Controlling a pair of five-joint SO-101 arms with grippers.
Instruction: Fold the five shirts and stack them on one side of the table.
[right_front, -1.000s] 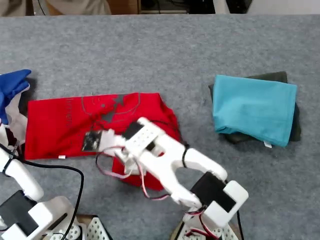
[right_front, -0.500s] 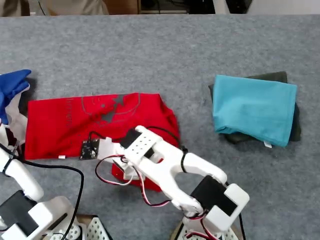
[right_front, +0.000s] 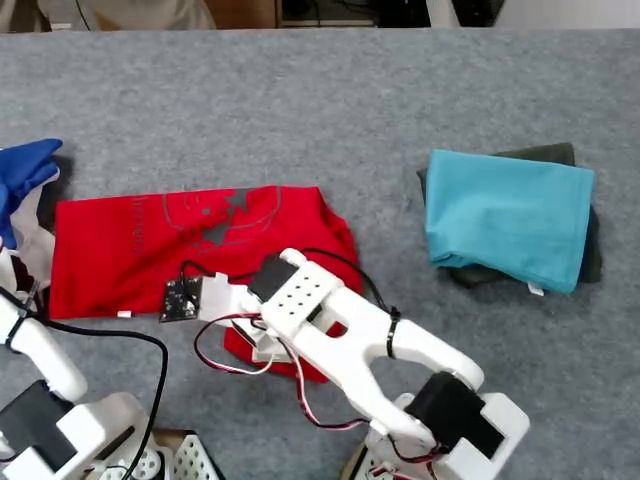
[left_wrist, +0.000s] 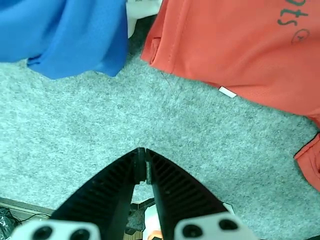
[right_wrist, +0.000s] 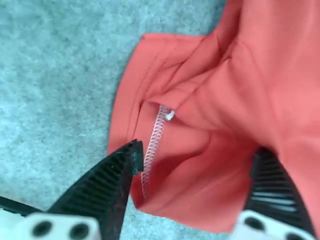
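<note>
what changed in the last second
The right arm rose slightly, its elbow swinging right. Its pincer is open over a fold of the red shirt; nothing was grasped or released. The red shirt, teal stack, blue shirt and left arm stayed put.

- I see a red shirt (right_front: 110, 262) with a faint dark print.
- A plain turquoise shirt (right_front: 505, 215) and a dark green shirt (right_front: 548, 154).
- A blue shirt (right_front: 25, 170); a grey table (right_front: 350, 100).
</note>
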